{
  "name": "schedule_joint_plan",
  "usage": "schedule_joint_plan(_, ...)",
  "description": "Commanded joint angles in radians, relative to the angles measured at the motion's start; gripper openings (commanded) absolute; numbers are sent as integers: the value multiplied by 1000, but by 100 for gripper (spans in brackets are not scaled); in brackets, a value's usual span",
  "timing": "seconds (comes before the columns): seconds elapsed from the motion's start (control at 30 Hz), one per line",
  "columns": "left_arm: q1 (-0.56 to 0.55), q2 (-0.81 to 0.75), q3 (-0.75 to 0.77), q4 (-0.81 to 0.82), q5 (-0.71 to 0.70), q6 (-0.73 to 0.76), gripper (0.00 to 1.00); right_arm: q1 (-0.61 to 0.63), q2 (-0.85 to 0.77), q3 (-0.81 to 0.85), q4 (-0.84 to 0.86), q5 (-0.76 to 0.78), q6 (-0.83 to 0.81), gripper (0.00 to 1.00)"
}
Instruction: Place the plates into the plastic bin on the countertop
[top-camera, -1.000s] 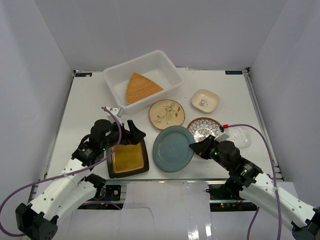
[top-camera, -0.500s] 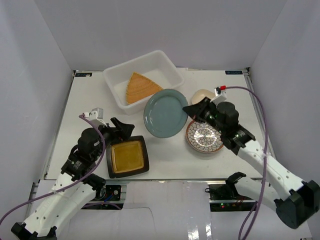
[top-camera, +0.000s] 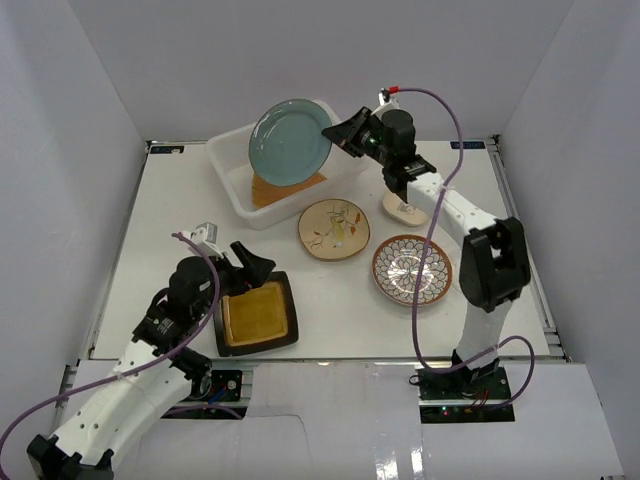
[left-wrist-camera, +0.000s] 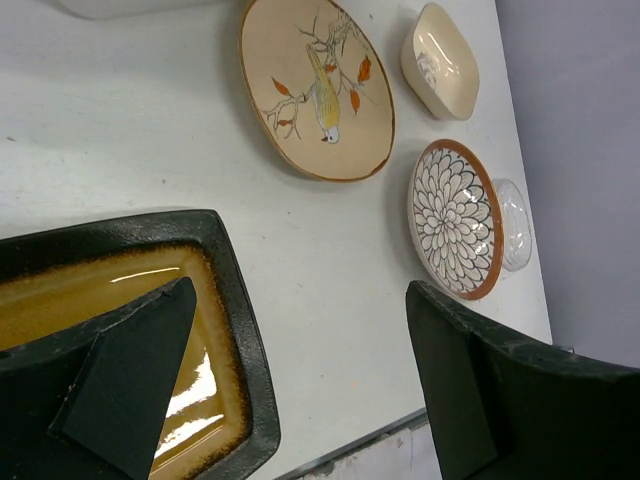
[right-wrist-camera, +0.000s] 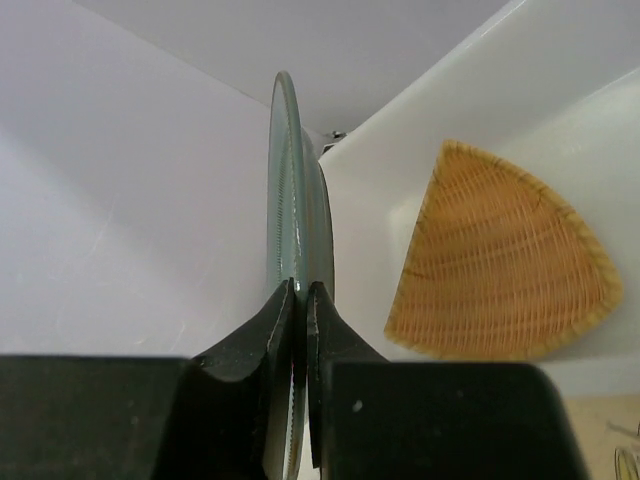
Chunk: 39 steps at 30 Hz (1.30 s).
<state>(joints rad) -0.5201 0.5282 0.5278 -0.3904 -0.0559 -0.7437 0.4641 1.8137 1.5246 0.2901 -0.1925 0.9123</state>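
Your right claw (top-camera: 338, 133) grasps the blue-grey round plate (top-camera: 290, 140) by its rim, on edge above the plastic bin (top-camera: 228, 178). Next, you likely lower and release it onto the orange wedge plate (right-wrist-camera: 495, 270) below. Your left claw (top-camera: 252, 262) hangs released.

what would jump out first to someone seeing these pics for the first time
The blue-grey plate stands out first, held on edge by the right gripper over the plastic bin at the back of the table, where the orange wedge already lies. Next, the left gripper hangs open over the black square plate at the near left.
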Motion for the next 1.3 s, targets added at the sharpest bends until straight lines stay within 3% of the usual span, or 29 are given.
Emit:
schedule_joint_plan(0.0, 0, 35, -23, 70, 89, -34, 96, -5, 113, 196, 144, -21, 23, 8)
schedule_joint_plan(0.27, 2, 157, -57, 228, 93, -60, 93, 5, 498, 618, 55, -90, -7, 8)
schedule_joint_plan(0.5, 2, 335, -48, 416, 106, -36, 88, 16, 570, 588, -6, -27, -116, 8)
schedule_joint_plan(0.53, 2, 395, -34, 436, 110, -40, 88, 18, 567, 577, -15, -18, -131, 12)
schedule_joint_plan(0.6, 3, 450, -22, 462, 119, -52, 88, 21, 558, 556, -51, 13, -183, 39)
schedule_joint_plan(0.63, 2, 502, -14, 497, 119, -55, 88, 24, 541, 548, -61, 25, -202, 64)
schedule_joint_plan(0.73, 2, 606, 4, 559, 117, -63, 88, 30, 501, 542, -133, 62, -286, 92)
schedule_joint_plan(0.8, 0, 660, 14, 600, 137, -66, 88, 33, 455, 527, -173, 74, -349, 99)
schedule_joint_plan(0.87, 2, 734, 21, 637, 148, -69, 88, 33, 415, 503, -189, 62, -387, 93)
schedule_joint_plan(1.0, 2, 834, 17, 771, 159, -103, 85, 31, 265, 399, -212, 25, -464, 90)
schedule_joint_plan(1.1, 2, 924, 52, 803, 126, -123, 83, 33, 95, 202, -175, 15, -478, 90)
schedule_joint_plan(1.2, 0, 1005, 86, 844, 107, -154, 80, 33, -125, -106, -66, 4, -455, 100)
schedule_joint_plan(1.27, -1, 1039, 95, 878, 82, -171, 75, 36, -299, -353, 30, -2, -411, 88)
